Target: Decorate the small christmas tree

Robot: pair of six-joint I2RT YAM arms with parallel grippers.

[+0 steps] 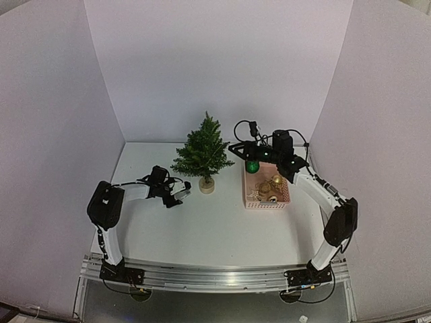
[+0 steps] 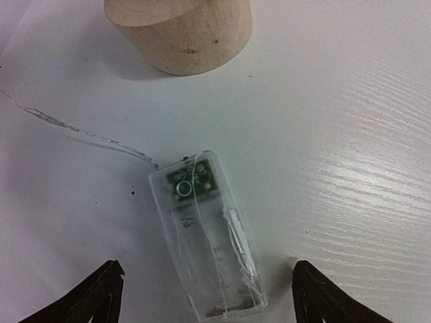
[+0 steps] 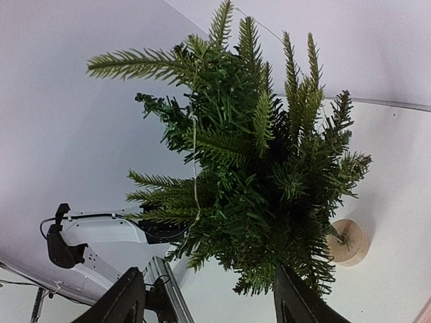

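Left wrist only: clear battery box [image 2: 205,235]

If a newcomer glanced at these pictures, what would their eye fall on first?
The dark green tree stands centre-back on the table and draws the eye first. Right of it sits a pink basket of baubles, a green ball at its far end by the right gripper. Near the tree's base, a clear battery box lies between the open left gripper's fingers.

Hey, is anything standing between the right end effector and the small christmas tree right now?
Nothing visible does. From the right wrist view, the right end effector faces the small christmas tree directly, with only open air before the branches. A thin wire hangs on the tree itself.
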